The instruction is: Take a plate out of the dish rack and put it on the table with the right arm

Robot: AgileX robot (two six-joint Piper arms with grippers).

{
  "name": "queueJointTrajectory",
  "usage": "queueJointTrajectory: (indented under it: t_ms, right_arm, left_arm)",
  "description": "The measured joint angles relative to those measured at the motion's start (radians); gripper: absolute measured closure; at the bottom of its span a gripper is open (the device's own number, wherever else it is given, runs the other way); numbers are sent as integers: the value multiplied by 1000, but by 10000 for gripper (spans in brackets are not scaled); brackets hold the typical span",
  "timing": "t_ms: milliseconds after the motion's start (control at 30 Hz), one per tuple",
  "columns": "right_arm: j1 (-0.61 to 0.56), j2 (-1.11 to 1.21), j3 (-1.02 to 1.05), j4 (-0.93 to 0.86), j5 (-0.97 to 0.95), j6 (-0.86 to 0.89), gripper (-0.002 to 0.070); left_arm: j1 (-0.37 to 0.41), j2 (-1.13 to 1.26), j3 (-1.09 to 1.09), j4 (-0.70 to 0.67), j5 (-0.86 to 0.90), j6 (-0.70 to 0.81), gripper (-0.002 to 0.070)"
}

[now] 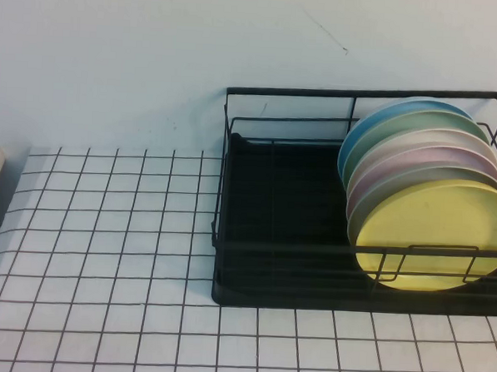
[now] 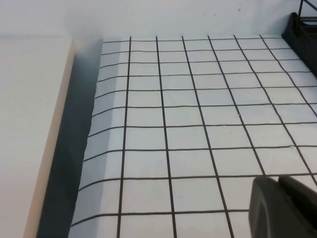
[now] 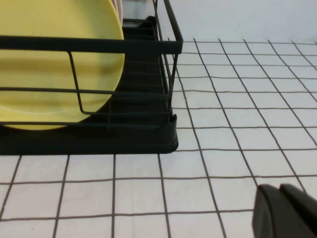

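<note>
We can't tell either claw's state; right gripper (image 3: 287,210) low beside the black wire dish rack (image 1: 229,235), left gripper (image 2: 285,206) parked over the white gridded table (image 1: 103,253). We'd approach the round pale-yellow plate (image 1: 433,237) from above, pinch its rim, lift clear of the wires.

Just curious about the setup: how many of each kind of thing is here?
Plates: 6
Rack: 1, on the table
Hands: 2, left hand over the table, right hand near the rack
Total: 9
</note>
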Motion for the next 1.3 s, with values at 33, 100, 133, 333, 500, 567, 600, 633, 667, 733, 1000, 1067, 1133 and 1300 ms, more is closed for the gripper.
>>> queueJointTrajectory:
  t_ms: [33, 100, 133, 333, 500, 567, 600, 633, 667, 733, 1000, 1067, 1133, 1300]
  right_arm:
    - [0, 0, 0, 0, 0, 0, 680]
    - [0, 0, 0, 0, 0, 0, 680]
    - [0, 0, 0, 0, 0, 0, 680]
    - [0, 0, 0, 1, 0, 0, 680]
    - [0, 0, 0, 1, 0, 0, 680]
    - [0, 0, 0, 1, 0, 0, 680]
    - [0, 0, 0, 1, 0, 0, 680]
    - [0, 0, 0, 1, 0, -7, 680]
    - [0, 0, 0, 1, 0, -9, 680]
    - [0, 0, 0, 1, 0, -25, 680]
    - [0, 0, 0, 1, 0, -58, 680]
    - [0, 0, 0, 1, 0, -58, 680]
    - [0, 0, 0, 1, 0, -58, 680]
    - [0, 0, 1, 1, -10, -62, 680]
  left_arm:
    - [0, 0, 0, 0, 0, 0, 678]
    - [0, 0, 0, 0, 0, 0, 678]
    - [0, 0, 0, 0, 0, 0, 678]
    - [0, 0, 0, 0, 0, 0, 678]
    - [0, 0, 0, 0, 0, 0, 678]
    - [0, 0, 0, 0, 0, 0, 678]
    - [0, 0, 0, 0, 0, 0, 678]
    - [0, 0, 0, 0, 0, 0, 678]
    - [0, 0, 0, 0, 0, 0, 678]
    - [0, 0, 0, 0, 0, 4, 678]
    - [0, 0, 0, 0, 0, 4, 678]
    - [0, 0, 0, 0, 0, 4, 678]
    - [0, 0, 0, 0, 0, 4, 678]
    - [0, 0, 0, 0, 0, 4, 678]
